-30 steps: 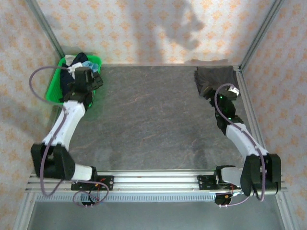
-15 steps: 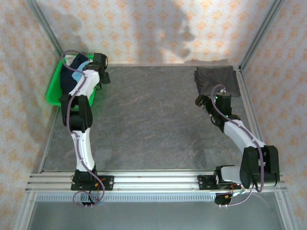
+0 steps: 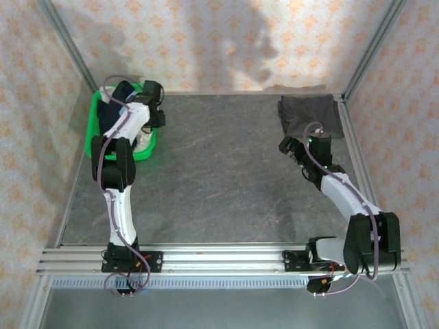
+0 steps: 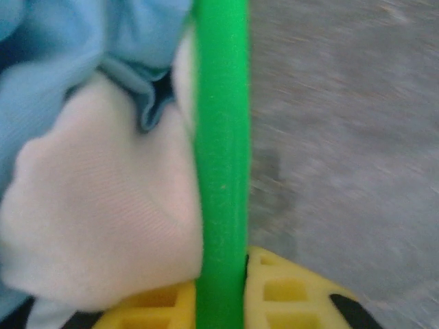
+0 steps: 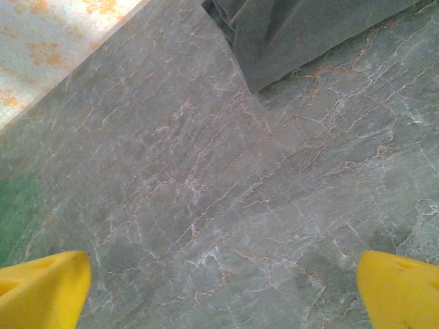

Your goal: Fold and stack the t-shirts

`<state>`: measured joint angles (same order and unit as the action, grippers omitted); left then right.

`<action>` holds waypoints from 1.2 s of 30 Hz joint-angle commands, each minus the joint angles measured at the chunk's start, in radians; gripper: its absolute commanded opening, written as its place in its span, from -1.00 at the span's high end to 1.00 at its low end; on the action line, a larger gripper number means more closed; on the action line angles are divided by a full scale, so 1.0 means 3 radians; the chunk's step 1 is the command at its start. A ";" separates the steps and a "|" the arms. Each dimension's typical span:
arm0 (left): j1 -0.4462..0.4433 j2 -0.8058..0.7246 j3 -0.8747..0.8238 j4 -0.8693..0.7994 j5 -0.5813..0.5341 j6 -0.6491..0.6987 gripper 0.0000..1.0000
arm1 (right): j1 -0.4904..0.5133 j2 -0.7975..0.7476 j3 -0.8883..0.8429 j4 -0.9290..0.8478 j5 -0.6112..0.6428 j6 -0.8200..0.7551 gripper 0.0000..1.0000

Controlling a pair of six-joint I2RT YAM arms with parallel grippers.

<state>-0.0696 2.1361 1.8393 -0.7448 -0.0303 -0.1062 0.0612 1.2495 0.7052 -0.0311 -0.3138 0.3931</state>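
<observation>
A green plastic basket (image 3: 96,147) at the far left holds the t-shirts: a light blue one (image 4: 82,48), a white one (image 4: 103,219) and a dark navy one (image 3: 113,113). My left gripper (image 3: 153,122) is shut on the basket's right rim (image 4: 221,171), with one yellow finger (image 4: 295,295) outside on the table side and the other inside against the white shirt. A folded dark grey t-shirt (image 3: 309,110) lies at the far right, its corner (image 5: 302,27) ahead of my right gripper (image 5: 223,281), which hovers open over bare table (image 3: 288,145).
Metal frame posts and patterned walls close in the grey marble table (image 3: 219,171) on three sides. The aluminium rail (image 3: 219,260) with both arm bases runs along the near edge.
The left arm has stretched out and the green basket has slid right, further onto the table, with the gripper on its rim. The right gripper has drawn back slightly from the grey shirt.
</observation>
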 commanded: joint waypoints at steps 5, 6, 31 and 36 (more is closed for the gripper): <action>-0.0774 -0.0254 -0.0315 -0.0130 0.0774 0.0367 0.90 | 0.0015 -0.0058 0.0130 -0.0117 -0.0139 0.0067 -0.99; -0.0873 -0.0284 -0.0351 -0.0151 0.0812 0.0444 0.90 | 0.0016 -0.0049 0.0156 -0.0125 -0.0167 0.0074 -0.99; -0.0011 -0.2609 -0.2870 0.1151 0.0582 -0.1186 -1.00 | 0.1039 0.2637 0.3294 -0.1374 0.0028 -0.0673 -0.68; 0.0084 -0.2530 -0.3017 0.1275 0.0795 -0.1201 -1.00 | 0.1078 0.2947 0.3643 -0.1491 0.0021 -0.0662 -0.63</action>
<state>-0.0448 1.3727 0.9398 -0.4320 0.2012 -0.4229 0.3740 2.1021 1.7382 -0.4076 -0.3286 0.2111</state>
